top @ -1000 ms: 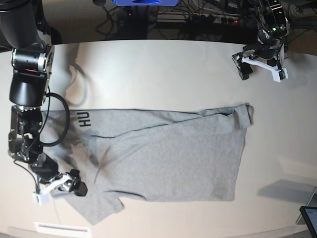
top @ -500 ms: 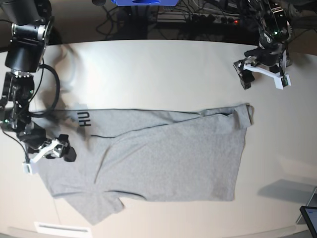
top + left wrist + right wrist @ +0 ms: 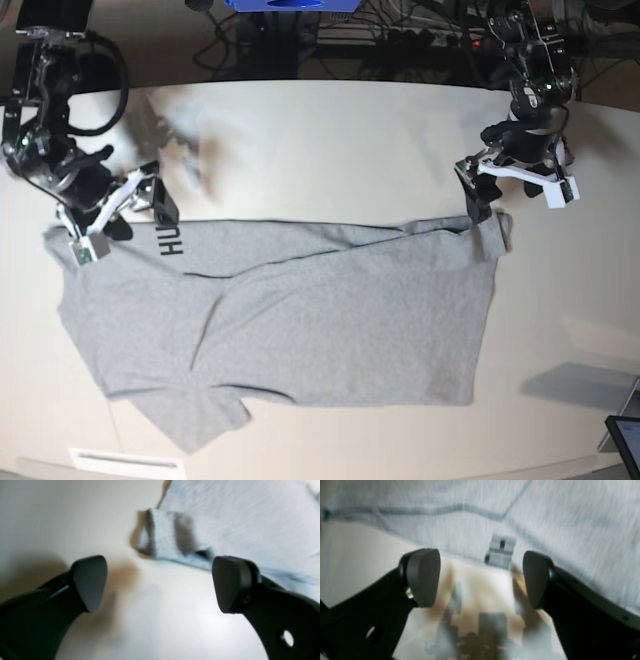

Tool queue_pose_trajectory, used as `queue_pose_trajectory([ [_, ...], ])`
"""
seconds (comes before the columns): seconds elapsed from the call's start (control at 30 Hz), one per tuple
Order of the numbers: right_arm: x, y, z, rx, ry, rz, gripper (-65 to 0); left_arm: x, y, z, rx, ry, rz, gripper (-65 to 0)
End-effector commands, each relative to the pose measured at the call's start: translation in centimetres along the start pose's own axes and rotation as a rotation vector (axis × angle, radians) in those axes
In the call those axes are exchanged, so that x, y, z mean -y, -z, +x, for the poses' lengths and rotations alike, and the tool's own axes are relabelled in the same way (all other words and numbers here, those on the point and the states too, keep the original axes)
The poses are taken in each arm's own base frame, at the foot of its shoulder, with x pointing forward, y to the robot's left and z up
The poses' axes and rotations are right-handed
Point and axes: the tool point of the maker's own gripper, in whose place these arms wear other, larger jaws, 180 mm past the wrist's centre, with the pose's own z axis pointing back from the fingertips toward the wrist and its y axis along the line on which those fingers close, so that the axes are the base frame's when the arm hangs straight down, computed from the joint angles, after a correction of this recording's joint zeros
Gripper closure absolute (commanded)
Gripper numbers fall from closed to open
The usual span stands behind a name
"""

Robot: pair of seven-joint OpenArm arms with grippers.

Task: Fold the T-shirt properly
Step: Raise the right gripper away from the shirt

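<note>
Both the left end effector [image 3: 160,583] and right end effector [image 3: 481,578] gape wide and empty, the heather-grey cotton T-shirt [image 3: 330,320] just ahead of each.

Both tools, the right [image 3: 125,215] and left [image 3: 512,192], have moved to the T-shirt's [image 3: 330,320] far edge.

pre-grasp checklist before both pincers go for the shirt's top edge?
1. Left pincer open: ok, nothing between the pads.
2. Right pincer open: ok, empty.
3. Left pincer lined up on the folded corner of the T-shirt: ok, the corner lies just ahead.
4. Right pincer on the edge near the lettering: ok, the hem sits ahead of the pads.
5. Shirt flat: not ok, creases and a folded-over sleeve.
6. Contact with cloth: none yet, but cannot tell how high both pincers are held.
</note>
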Motion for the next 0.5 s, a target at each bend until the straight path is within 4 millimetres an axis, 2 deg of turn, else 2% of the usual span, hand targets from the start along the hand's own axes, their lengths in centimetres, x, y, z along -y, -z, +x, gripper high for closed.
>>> queue_pose_trajectory([
  [0.0,-0.4,-0.7,1.2,0.045,-0.026,0.01,-49.3,0.6,-0.3,0.6,0.021,-0.034,-0.038,-65.0],
  [0.1,-0.2,-1.7,-1.3,-0.03,-0.094,-0.062,-49.3,1.9,-0.7,0.3,0.023,-0.186,-0.126,-65.0],
  [0.17,0.6,-2.0,-3.7,-0.106,-0.127,-0.132,-49.3,1.5,-0.2,-0.2,0.022,-0.287,-0.146,-60.1],
  [0.27,0.6,-2.0,-6.5,-0.17,-0.141,-0.204,-49.3,0.0,1.1,-2.4,-0.027,-0.389,-0.12,-53.1],
  [0.37,-0.6,-1.2,-8.2,-0.232,-0.246,-0.218,-49.3,-1.0,2.0,-3.3,-0.049,-0.386,-0.085,-50.4],
  [0.47,-2.1,-0.3,-9.6,-0.278,-0.329,-0.215,-49.3,-0.7,1.9,-2.5,-0.03,-0.363,-0.09,-50.6],
])
